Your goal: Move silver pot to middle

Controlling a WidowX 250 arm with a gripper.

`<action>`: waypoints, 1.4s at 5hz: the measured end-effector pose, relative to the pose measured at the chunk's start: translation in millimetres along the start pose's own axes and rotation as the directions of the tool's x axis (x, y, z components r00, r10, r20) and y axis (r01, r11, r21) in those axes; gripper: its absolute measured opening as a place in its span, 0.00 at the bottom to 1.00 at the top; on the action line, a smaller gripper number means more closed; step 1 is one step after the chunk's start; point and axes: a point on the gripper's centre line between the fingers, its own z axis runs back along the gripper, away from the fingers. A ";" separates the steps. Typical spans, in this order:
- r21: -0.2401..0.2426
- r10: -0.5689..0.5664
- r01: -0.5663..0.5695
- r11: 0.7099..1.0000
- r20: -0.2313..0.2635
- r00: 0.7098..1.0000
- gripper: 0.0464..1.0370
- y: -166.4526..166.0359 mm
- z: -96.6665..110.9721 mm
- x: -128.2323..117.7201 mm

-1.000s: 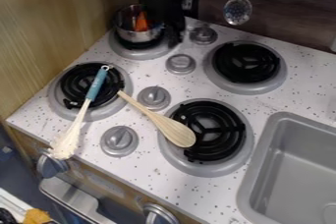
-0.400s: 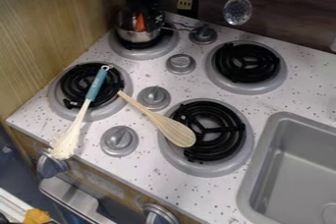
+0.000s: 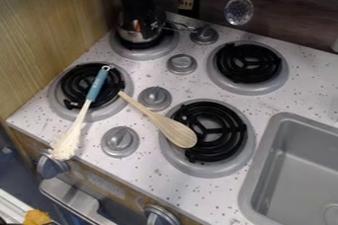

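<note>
At the back left, the silver pot [image 3: 135, 34] sits on the rear left burner [image 3: 120, 49], its thin handle pointing right toward a knob. My black gripper [image 3: 147, 18] hangs down over the pot from the top edge, overlapping its rim and hiding most of its inside. A small reddish patch shows in the pot. Whether the gripper touches the pot cannot be made out.
A wooden spoon [image 3: 173, 129] leans onto the front right burner [image 3: 228, 137]. A blue-handled brush [image 3: 98, 85] lies across the front left burner [image 3: 61, 87]. Knobs stand between the burners. The grey sink [image 3: 264, 179] is at the right; a slotted spoon [image 3: 239, 11] hangs behind.
The gripper has moved left from beside the pot to over it, uncovering the pot's handle and a hanging grater-like tool. The pot has stayed on its burner.
</note>
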 end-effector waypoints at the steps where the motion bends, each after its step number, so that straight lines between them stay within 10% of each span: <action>1: 0.002 0.006 -0.006 1.000 0.016 1.000 0.96 2.6 -2.8 -0.3; 4: -0.058 0.043 -0.044 0.997 -0.007 0.999 0.90 2.1 -33.3 -9.7; 7: -0.036 0.063 -0.063 0.997 0.000 0.998 0.12 7.2 -41.5 -6.4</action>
